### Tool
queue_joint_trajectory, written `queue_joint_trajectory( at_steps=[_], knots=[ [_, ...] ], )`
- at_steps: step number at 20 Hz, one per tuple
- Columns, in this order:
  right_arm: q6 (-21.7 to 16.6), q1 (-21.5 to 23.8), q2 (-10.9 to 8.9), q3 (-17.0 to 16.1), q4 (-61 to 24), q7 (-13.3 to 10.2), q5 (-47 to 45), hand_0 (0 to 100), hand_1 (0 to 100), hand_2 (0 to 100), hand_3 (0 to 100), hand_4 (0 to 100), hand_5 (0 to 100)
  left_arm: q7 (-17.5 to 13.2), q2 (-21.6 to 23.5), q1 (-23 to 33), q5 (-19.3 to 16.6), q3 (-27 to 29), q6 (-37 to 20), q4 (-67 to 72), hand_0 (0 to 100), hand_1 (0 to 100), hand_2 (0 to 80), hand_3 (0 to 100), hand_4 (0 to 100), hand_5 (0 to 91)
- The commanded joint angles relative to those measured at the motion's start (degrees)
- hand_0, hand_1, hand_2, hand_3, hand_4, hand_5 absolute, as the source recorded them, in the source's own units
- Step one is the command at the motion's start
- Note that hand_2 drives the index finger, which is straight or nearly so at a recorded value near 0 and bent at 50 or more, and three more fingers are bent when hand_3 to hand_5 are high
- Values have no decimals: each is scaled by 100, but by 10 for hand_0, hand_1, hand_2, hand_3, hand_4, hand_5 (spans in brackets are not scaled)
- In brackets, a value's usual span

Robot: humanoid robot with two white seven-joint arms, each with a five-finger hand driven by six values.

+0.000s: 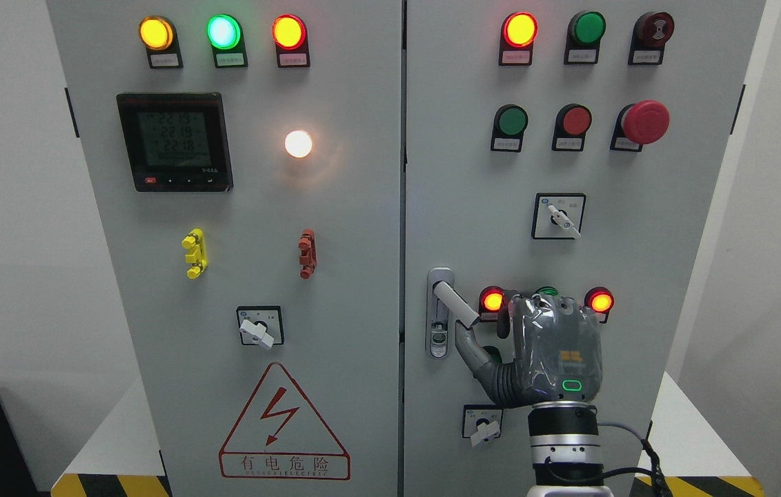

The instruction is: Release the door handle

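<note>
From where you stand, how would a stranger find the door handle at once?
Look at the right door of the grey cabinet, at its left edge near the seam. The door handle is a silver lever swung out from a tall metal plate, just left of the right hand; unlike its neighbours, it is unlit.

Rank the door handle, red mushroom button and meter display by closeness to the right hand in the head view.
1. Door handle, just left of the right hand.
2. Red mushroom button, upper right.
3. Meter display, far upper left.
</note>
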Motion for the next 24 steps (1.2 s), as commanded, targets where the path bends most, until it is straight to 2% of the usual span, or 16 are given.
queue_joint_trajectory(
  at_steps=[1, 24],
  knots=[
    [-6, -21, -6, -24, -52, 5, 0, 327, 382, 799, 1000, 987, 928, 1, 0, 0, 0, -123, 2, -114, 0, 0, 21, 92, 13, 0],
    [-6, -144, -15, -129, -88, 14, 0, 330, 381, 799, 1000, 986, 928, 1, 0, 0, 0, -123, 2, -114, 0, 0, 22, 91, 13, 0]
  ],
)
